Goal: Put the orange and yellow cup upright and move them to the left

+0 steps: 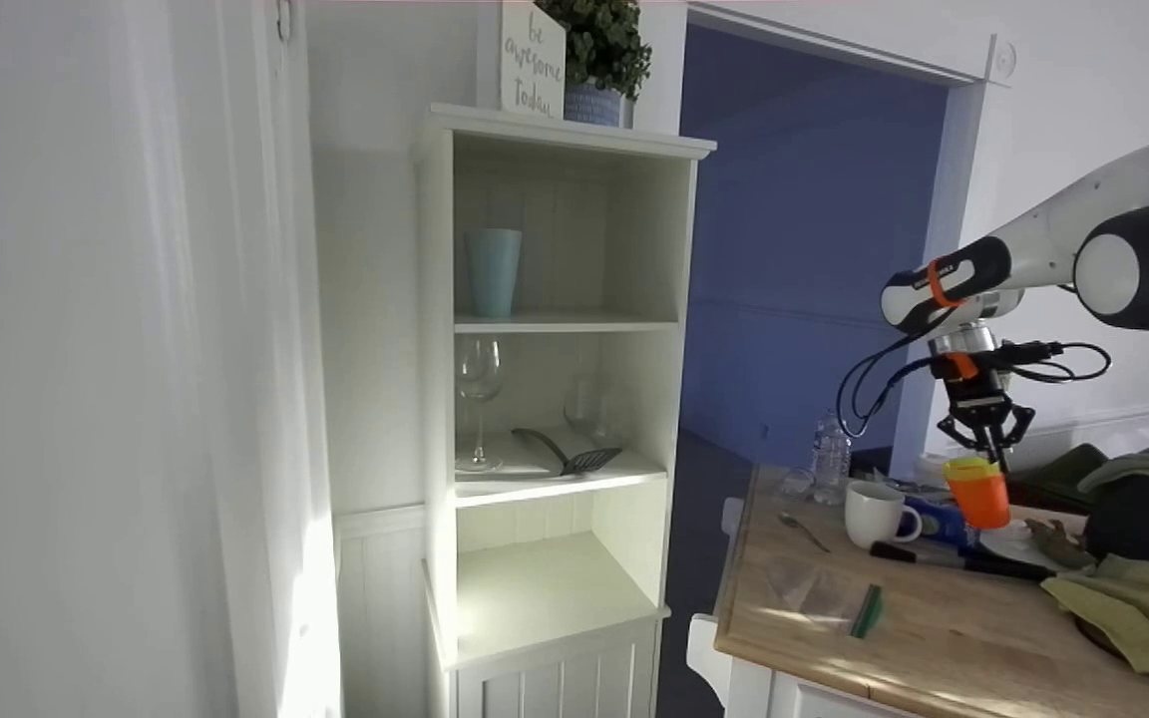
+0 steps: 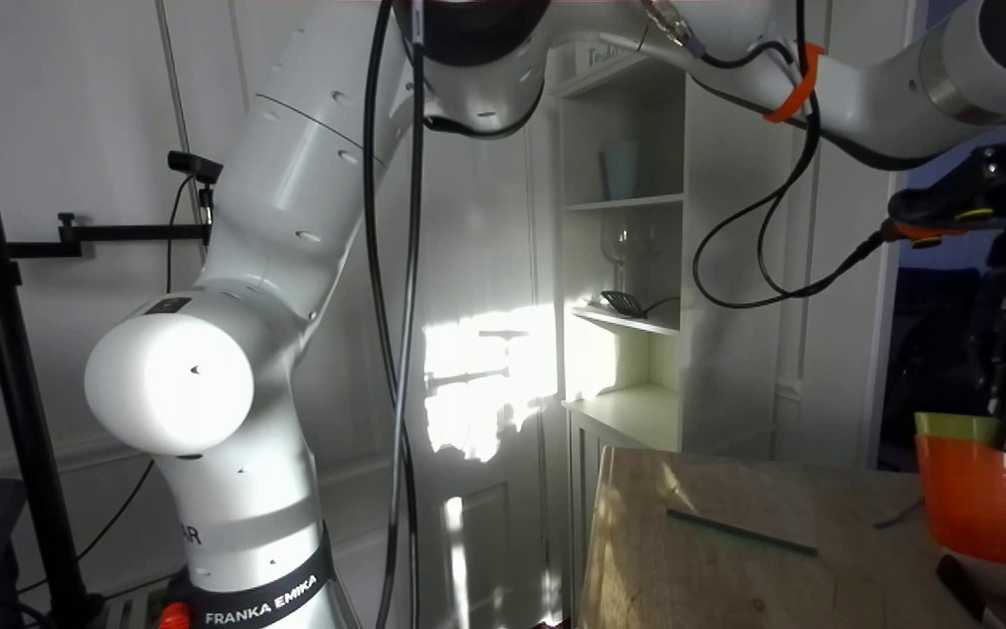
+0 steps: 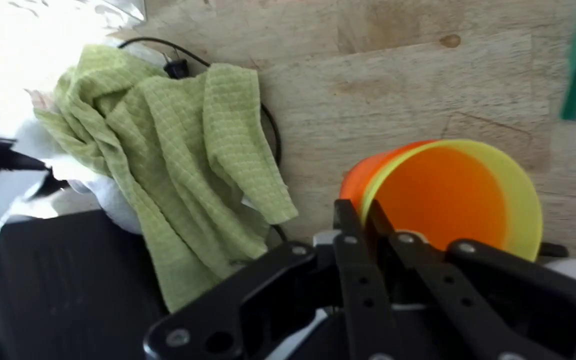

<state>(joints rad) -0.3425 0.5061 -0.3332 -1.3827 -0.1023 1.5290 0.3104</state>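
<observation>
An orange cup and a yellow cup are nested, with the yellow rim showing above the orange wall. Both also show in an exterior view, orange and yellow, and in the wrist view, orange and yellow. They hang above the table, mouth up and slightly tilted. My gripper is shut on their wall at the rim, one finger inside and one outside. The gripper is also over the cups in both exterior views.
The wooden table bears a white mug, a black-handled tool, a spoon, a plastic bottle and a green strip. A green towel and a black object lie beside the cups. A white shelf stands beyond.
</observation>
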